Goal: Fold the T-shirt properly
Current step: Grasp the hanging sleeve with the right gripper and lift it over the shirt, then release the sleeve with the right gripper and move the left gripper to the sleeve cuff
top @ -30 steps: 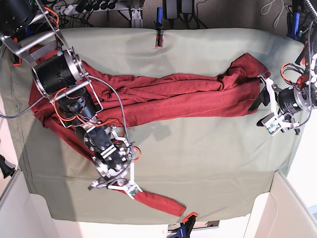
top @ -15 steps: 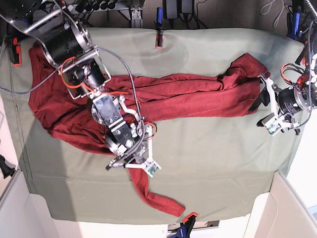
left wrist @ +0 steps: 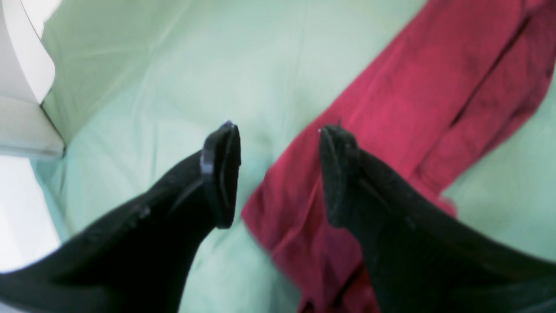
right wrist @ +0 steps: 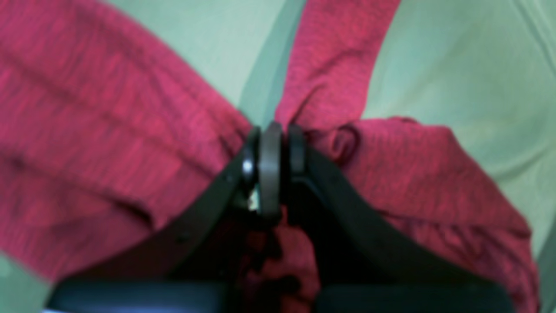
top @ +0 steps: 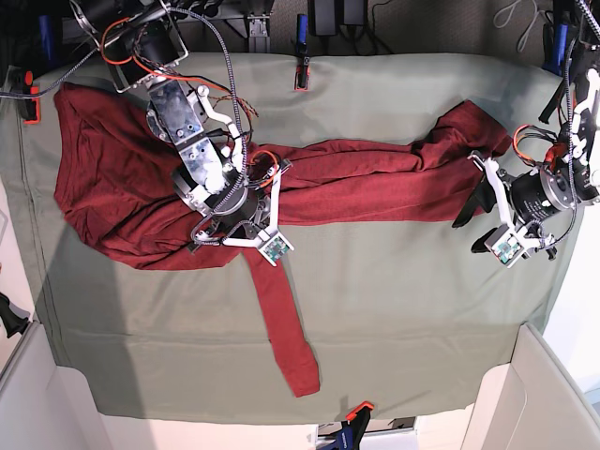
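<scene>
The brick-red T-shirt (top: 112, 187) lies bunched across the sage-green table cloth (top: 403, 309), stretching from the far left to the right end (top: 469, 122). One long sleeve (top: 281, 319) trails toward the front edge. My right gripper (top: 242, 242) is shut on the top of that sleeve, and the right wrist view shows the jaws (right wrist: 269, 148) pinching red cloth (right wrist: 108, 130). My left gripper (top: 473, 225) is open and empty beside the shirt's right end. In the left wrist view (left wrist: 278, 174) one finger (left wrist: 343, 174) is over the red cloth (left wrist: 391, 108).
Orange clamps pin the cloth at the back edge (top: 302, 75) and the front edge (top: 352, 417). White bin walls stand at the front right (top: 525, 394) and front left (top: 23, 384); one shows in the left wrist view (left wrist: 21, 87). Cables and power strips run along the back.
My right arm has moved from the front edge toward the back, pulling the sleeve with it. The sleeve now hangs straighter. My left gripper has shifted slightly left.
</scene>
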